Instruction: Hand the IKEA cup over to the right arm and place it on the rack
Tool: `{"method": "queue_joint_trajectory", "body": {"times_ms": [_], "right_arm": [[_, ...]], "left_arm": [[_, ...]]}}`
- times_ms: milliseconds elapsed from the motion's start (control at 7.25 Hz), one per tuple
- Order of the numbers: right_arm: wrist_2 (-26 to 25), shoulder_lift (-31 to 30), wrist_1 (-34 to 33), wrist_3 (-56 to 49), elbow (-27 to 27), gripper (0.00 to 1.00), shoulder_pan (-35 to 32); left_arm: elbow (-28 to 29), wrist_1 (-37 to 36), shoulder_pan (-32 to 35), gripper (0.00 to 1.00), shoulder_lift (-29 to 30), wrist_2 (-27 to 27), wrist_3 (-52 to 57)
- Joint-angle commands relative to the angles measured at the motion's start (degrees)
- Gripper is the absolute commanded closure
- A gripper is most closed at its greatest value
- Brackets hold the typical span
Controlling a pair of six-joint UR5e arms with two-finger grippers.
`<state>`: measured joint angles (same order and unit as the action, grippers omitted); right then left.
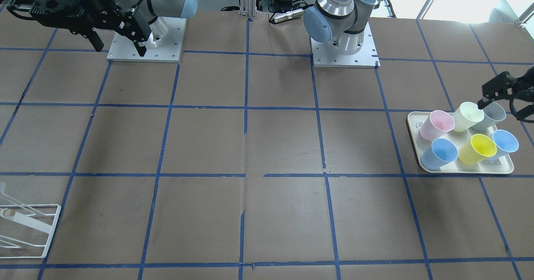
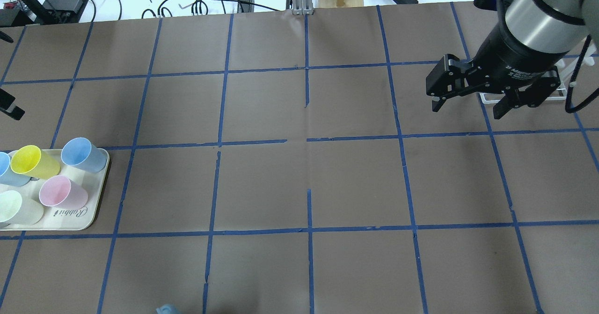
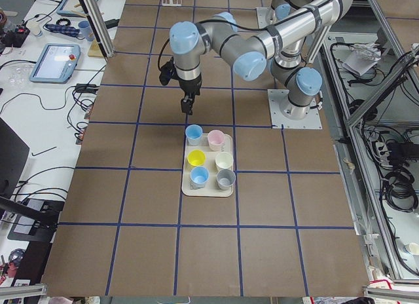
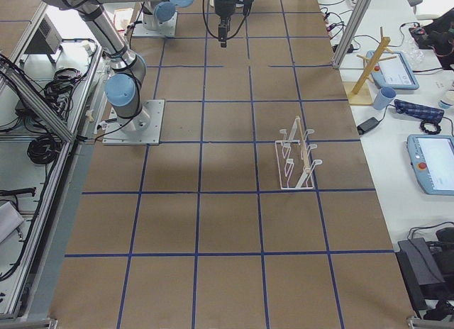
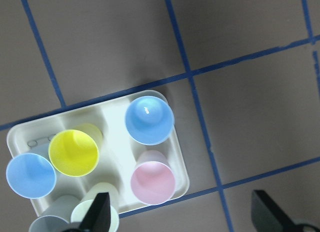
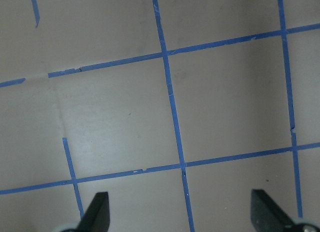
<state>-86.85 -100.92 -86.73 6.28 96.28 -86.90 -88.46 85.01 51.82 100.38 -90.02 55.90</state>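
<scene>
The yellow IKEA cup [image 1: 477, 148] stands upright on a cream tray [image 1: 467, 170] among several pastel cups; it also shows in the overhead view [image 2: 32, 161] and the left wrist view [image 5: 73, 153]. My left gripper [image 1: 505, 104] is open and empty, hovering above the tray's edge, apart from the yellow cup; its fingertips [image 5: 102, 212] frame the tray from above. My right gripper [image 2: 467, 109] is open and empty, held high over the table's other side, with only bare table under it [image 6: 182, 217]. The white wire rack [image 4: 296, 159] stands empty, also in the front view [image 1: 25, 225].
Around the yellow cup on the tray are a pink cup [image 1: 437, 124], a cream cup [image 1: 467, 116], a grey cup [image 1: 493, 115] and two blue cups [image 1: 440, 154]. Brown paper with blue tape lines covers the table. Both arm bases [image 1: 343, 52] stand at the robot's side.
</scene>
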Motion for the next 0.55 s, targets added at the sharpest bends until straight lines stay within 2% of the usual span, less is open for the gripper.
{"method": "queue_joint_trajectory", "body": {"times_ms": [0, 414], "right_arm": [[0.5, 0.0, 0.1, -0.6, -0.3, 0.00, 0.1], [-0.7, 0.3, 0.2, -0.4, 0.0, 0.00, 0.2]], "left_arm": [[-0.2, -11.2, -5.4, 0.00, 9.1, 0.1, 10.9], [1.4, -14.5, -8.4, 0.00, 17.3, 1.0, 14.1]]}}
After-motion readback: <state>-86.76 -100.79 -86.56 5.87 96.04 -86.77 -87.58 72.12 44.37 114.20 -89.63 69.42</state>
